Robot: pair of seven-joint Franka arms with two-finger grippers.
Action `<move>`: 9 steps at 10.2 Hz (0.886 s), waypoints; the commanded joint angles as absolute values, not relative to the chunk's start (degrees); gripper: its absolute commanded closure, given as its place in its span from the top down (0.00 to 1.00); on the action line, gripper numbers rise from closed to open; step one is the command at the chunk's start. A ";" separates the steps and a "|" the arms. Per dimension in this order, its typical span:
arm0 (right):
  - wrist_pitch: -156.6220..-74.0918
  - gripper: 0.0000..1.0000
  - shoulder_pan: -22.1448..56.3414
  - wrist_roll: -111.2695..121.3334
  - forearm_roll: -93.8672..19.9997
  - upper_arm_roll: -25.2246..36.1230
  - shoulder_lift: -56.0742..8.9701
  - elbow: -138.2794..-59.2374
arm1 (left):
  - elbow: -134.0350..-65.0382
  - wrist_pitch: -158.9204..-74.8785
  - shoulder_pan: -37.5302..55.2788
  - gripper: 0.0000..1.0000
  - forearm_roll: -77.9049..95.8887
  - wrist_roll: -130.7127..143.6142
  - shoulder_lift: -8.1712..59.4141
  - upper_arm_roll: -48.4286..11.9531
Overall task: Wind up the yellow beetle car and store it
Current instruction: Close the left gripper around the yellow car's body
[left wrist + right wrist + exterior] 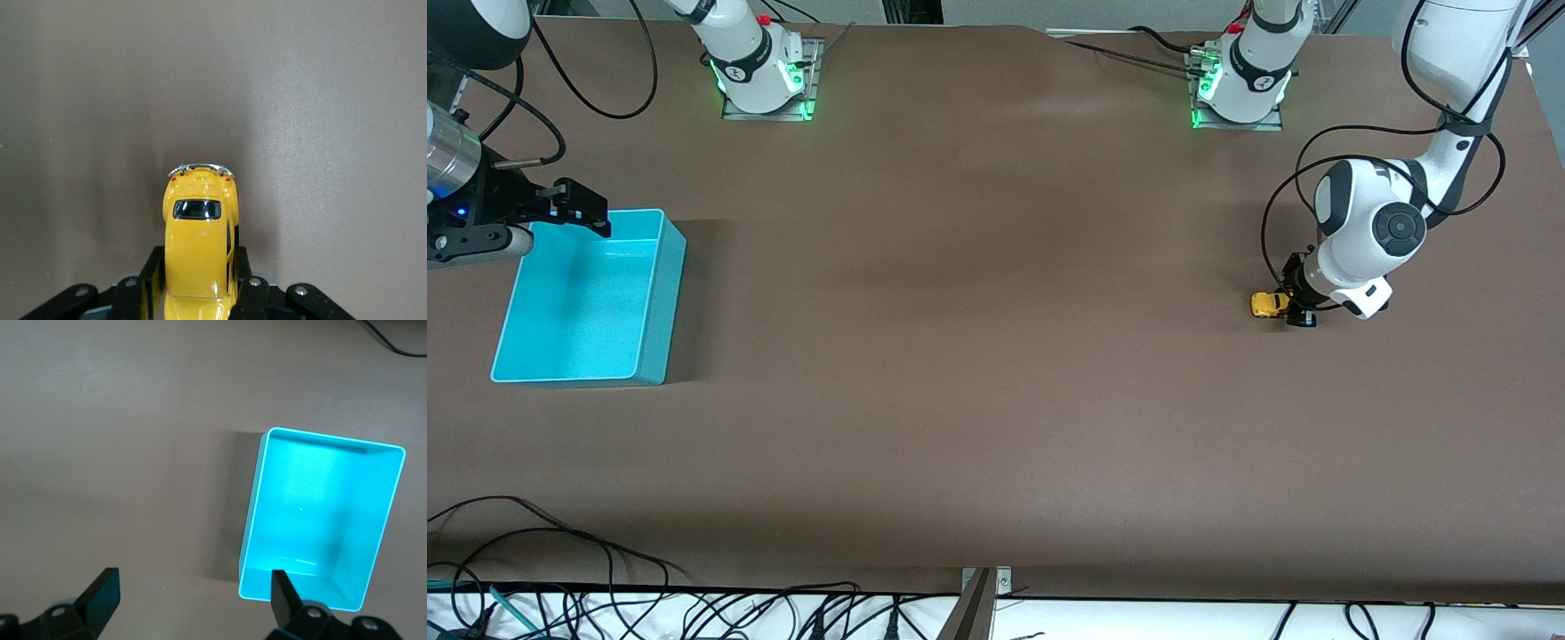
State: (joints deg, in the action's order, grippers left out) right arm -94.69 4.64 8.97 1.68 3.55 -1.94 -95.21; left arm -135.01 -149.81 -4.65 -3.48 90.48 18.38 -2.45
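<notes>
Yellow beetle car point(198, 253) on bench point(978, 356), pinched between left gripper point(197, 283) fingers point(150, 280), right gripper point(193, 600) waiting above bench beside turquoise bin point(654, 302), fingers spread.

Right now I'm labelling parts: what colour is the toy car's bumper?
Shiny silver chrome, on the yellow beetle car; the left wrist view shows it best.

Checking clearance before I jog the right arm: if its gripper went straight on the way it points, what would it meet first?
Probably the bare bench beside the turquoise bin: the open right gripper hangs over that spot, pointing down, though depth is unclear.
</notes>
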 commanded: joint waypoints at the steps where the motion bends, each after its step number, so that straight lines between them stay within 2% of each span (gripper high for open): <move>1: -94.13 1.00 4.66 9.75 0.70 3.52 -1.85 -95.01 | -134.83 -150.12 -4.40 0.00 -5.27 90.26 16.62 -2.99; 5: -94.13 1.00 4.66 9.76 0.70 3.52 -1.85 -95.01 | -133.86 -149.94 -4.31 0.00 -4.57 94.90 16.52 -11.84; 9: -94.04 1.00 4.66 9.84 0.70 3.52 -1.85 -95.10 | -131.93 -150.38 -3.87 0.00 -4.83 98.26 20.82 -15.90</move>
